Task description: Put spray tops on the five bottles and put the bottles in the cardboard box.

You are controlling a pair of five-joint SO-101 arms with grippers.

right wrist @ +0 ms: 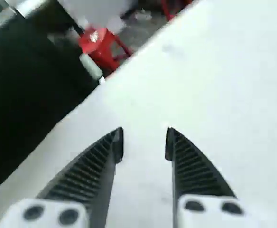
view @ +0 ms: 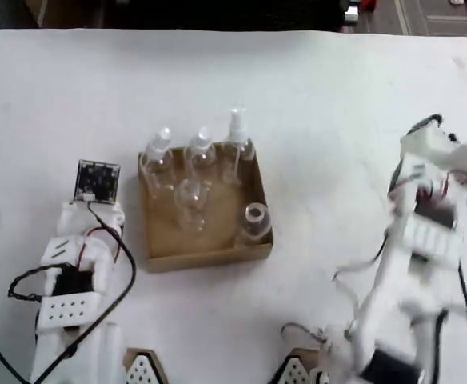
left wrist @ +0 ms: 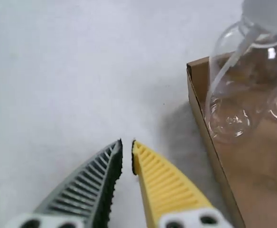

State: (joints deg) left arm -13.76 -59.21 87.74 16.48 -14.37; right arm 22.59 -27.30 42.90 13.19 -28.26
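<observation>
Cardboard box [view: 205, 252] sits mid-worktop [view: 337, 96], five clear bottles [view: 190, 196] inside, three along its far wall wearing white spray tops [view: 237, 122] | left gripper [left wrist: 127, 142] pinched nearly closed, empty, just left of the box | right gripper [right wrist: 144, 137] slightly parted, empty, well right of the box

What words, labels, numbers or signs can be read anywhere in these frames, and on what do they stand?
No text can be read.
Cardboard box: plain walls, no print visible.
Bottles: clear, with no labels visible.
Red stool beyond the table edge: it has a white patch, too blurred to read.
</observation>
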